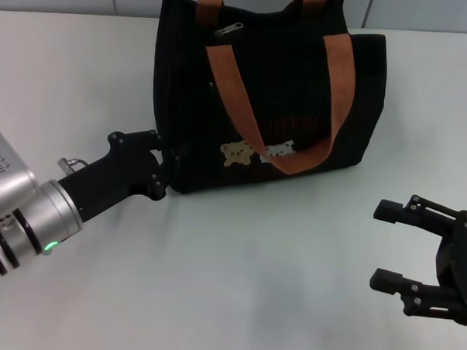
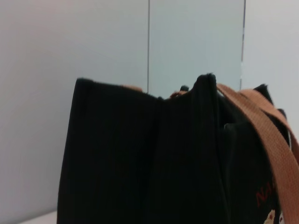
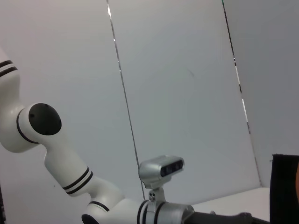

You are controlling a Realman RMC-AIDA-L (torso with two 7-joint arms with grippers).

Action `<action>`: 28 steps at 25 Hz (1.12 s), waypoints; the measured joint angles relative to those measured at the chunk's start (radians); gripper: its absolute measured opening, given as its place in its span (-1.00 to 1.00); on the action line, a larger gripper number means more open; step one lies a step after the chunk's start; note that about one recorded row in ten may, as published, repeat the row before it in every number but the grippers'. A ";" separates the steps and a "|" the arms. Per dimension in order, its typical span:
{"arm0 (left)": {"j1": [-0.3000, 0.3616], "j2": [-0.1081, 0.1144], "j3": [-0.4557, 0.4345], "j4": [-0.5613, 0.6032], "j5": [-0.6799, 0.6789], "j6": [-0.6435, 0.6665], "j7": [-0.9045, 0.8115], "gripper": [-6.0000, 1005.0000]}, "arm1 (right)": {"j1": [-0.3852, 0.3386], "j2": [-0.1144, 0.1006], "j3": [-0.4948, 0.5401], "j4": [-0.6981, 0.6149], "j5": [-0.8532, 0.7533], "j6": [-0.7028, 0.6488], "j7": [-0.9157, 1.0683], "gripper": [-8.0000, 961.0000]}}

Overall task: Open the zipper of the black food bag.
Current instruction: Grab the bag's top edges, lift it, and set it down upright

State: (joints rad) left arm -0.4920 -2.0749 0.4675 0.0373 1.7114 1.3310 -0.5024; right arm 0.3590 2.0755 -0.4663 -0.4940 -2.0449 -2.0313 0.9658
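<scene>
The black food bag (image 1: 260,99) stands upright at the back middle of the table, with brown-orange strap handles (image 1: 229,89) and two small bear patches (image 1: 256,153) on its front. The zipper's silver-grey pull tab (image 1: 228,29) lies at the top of the bag near its left end. My left gripper (image 1: 170,166) is pressed up against the bag's lower left side. The left wrist view shows that black side panel (image 2: 140,158) from close by. My right gripper (image 1: 379,245) hangs open over the table at the front right, well apart from the bag, with nothing between its fingers.
The bag stands on a white table (image 1: 236,284), with a pale panelled wall (image 2: 93,42) behind it. In the right wrist view the left arm (image 3: 60,158) shows, with a sliver of the bag (image 3: 286,186) at the edge.
</scene>
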 joint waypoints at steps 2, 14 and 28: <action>0.006 0.003 0.005 0.016 0.003 0.025 -0.006 -0.66 | 0.000 0.000 0.000 0.000 0.000 0.005 0.000 0.73; 0.022 0.006 0.019 0.134 0.051 0.088 -0.110 -0.85 | 0.000 0.000 0.003 0.003 0.001 0.007 0.000 0.73; 0.055 0.056 0.069 0.629 0.057 0.287 -0.298 -0.85 | 0.091 0.002 0.280 0.054 0.041 0.089 0.155 0.73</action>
State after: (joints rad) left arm -0.4369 -2.0194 0.5368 0.6659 1.7682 1.6185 -0.8004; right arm 0.4496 2.0773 -0.1862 -0.4400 -2.0041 -1.9418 1.1207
